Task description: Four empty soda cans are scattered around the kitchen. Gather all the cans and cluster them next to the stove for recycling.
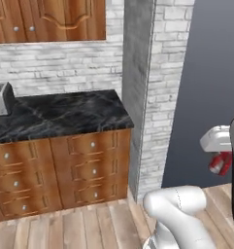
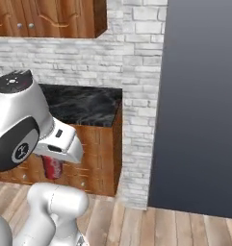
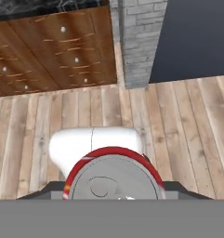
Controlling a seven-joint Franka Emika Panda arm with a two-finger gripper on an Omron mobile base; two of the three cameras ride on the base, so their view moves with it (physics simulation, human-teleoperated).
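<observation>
My gripper [image 1: 220, 163] is shut on a red soda can [image 1: 216, 165], held in the air above the wood plank floor at the far right of the left base view. In the right base view the same can [image 2: 52, 167] hangs under the white hand, in front of the cabinet drawers. In the hand view the can's silvery-grey top with its red rim [image 3: 112, 179] sits between the two fingertips, seen from straight above. The stove is out of view.
A black veined marble counter [image 1: 65, 114] on brown wood drawers [image 1: 91, 168] stands to the left, with a silver toaster [image 1: 1, 98] at its far left end. A white-grey brick pillar [image 1: 157, 97] and a dark flat panel [image 1: 210, 73] rise to the right.
</observation>
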